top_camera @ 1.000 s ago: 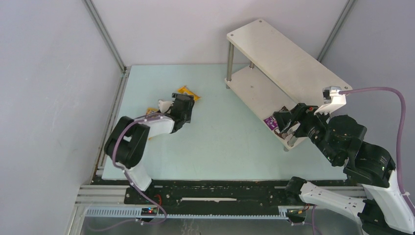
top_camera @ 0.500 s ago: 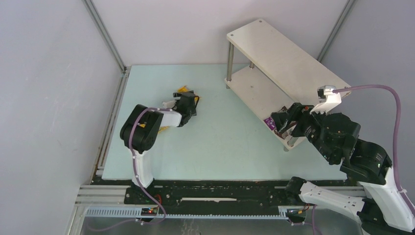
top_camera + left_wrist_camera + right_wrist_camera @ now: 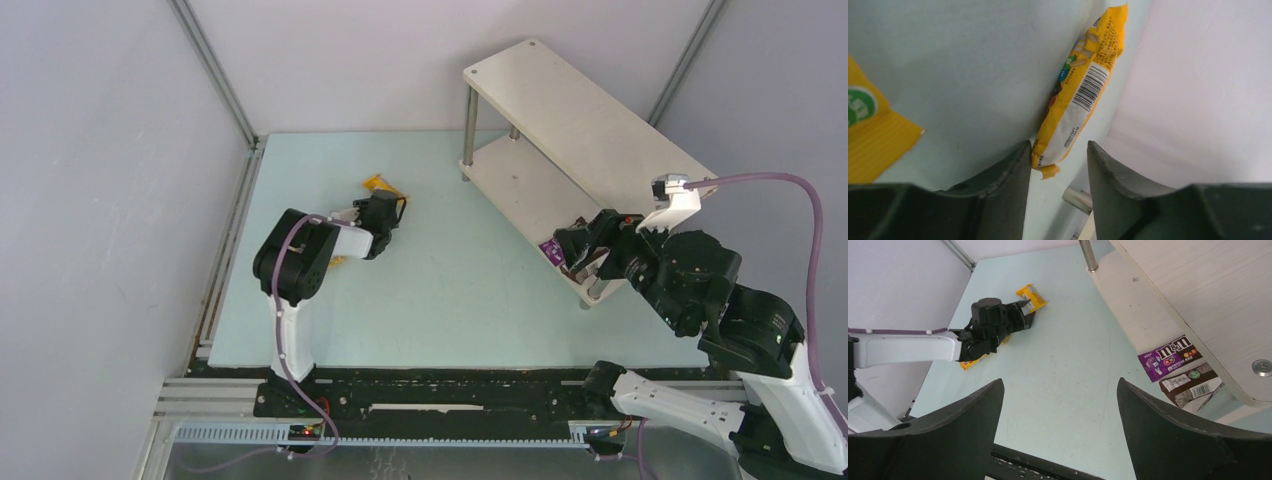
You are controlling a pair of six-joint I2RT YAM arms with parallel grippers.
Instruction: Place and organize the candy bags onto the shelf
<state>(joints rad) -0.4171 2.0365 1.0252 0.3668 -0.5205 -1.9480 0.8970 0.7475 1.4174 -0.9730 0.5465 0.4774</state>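
Glossy yellow candy bag (image 3: 1083,90), flat, with a barcode and crimped ends, lies just ahead of the left gripper (image 3: 1058,150), its near end between the dark fingers.
Those jaws stand partly open, clamping nothing; a second yellow packet (image 3: 873,130) to their left is cut off by the frame. The right gripper (image 3: 1059,385) gapes wide, empty. Ahead to its right, a purple packet (image 3: 1168,357) and a dark brown packet (image 3: 1190,382) lie on the white shelf (image 3: 1128,305), partly hidden under its top board.

Purple packet (image 3: 1170,356) lies beside brown packet (image 3: 1192,382) on shelf (image 3: 1133,310).
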